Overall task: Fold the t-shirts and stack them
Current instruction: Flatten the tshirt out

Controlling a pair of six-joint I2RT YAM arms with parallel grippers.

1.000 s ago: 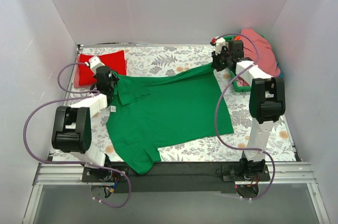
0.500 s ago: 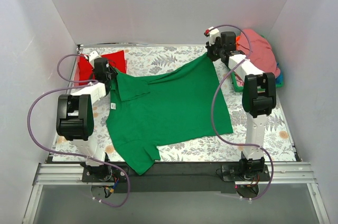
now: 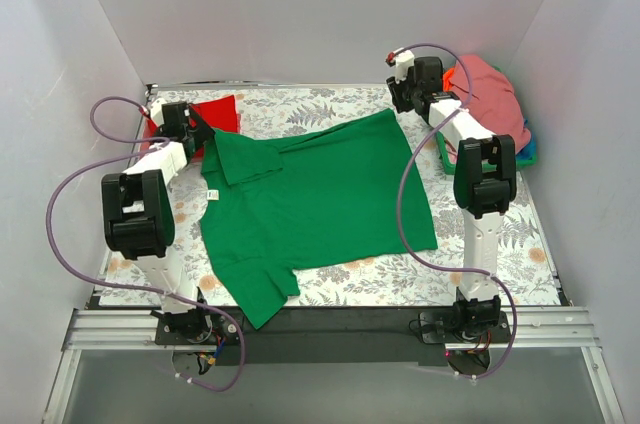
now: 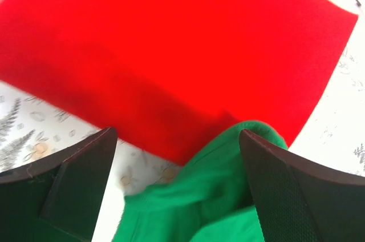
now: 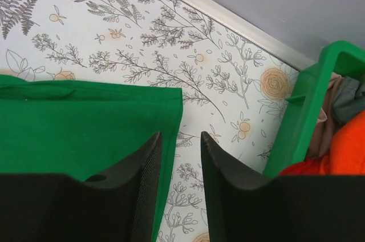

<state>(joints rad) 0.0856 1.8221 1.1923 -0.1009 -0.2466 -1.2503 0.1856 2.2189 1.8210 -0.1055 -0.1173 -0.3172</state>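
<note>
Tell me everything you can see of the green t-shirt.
The green t-shirt is large, bright, plain and soft-looking, short-sleeved, with a small white tag at the neck. It lies spread nearly flat across the middle of the floral table, neck toward the left arm, one sleeve reaching the near edge, the other folded over the body. A bunched far corner reaches the red shirt between the fingers of the open left gripper; the right gripper sits over the far hem corner.

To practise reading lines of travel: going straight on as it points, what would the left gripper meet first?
Likely the green t-shirt bunched between the open fingers of the left gripper, then the red t-shirt beyond; depth unclear.
</note>
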